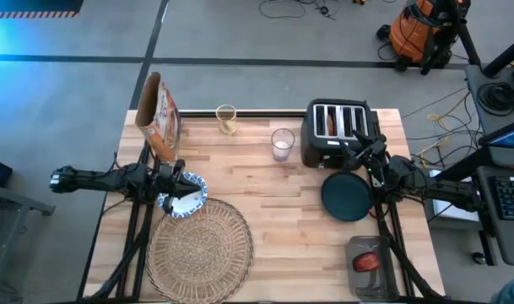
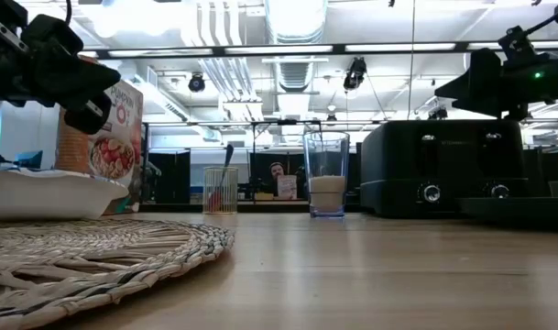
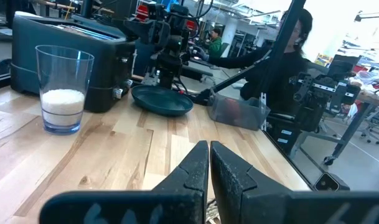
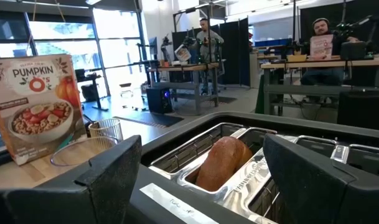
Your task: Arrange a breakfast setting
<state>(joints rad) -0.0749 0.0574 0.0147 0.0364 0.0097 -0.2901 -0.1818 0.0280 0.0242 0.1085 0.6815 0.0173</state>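
Jaws of the left gripper [image 3: 209, 163] pressed together, empty, hovering over the blue-and-white bowl [image 1: 183, 195]. Jaws of the right gripper [image 4: 201, 168] spread wide, nothing between them, poised above the black toaster [image 1: 338, 131] with a bread roll [image 4: 224, 163] in one slot. Bowl resting at the far left edge of the woven placemat [image 1: 199, 247], overlapping its rim. Placemat lying on the near left part of the wooden surface [image 1: 265, 190]. Dark teal plate [image 1: 347, 196] just in front of the toaster, on the right side, well apart from the placemat. Small clear glass [image 1: 282, 143] with white contents standing just left of the toaster. Cereal bag [image 1: 159, 116] upright at the far left corner. Second glass [image 1: 226, 118] at the far edge, between bag and toaster. Clear container [image 1: 370, 263] with something red inside at the near right corner.
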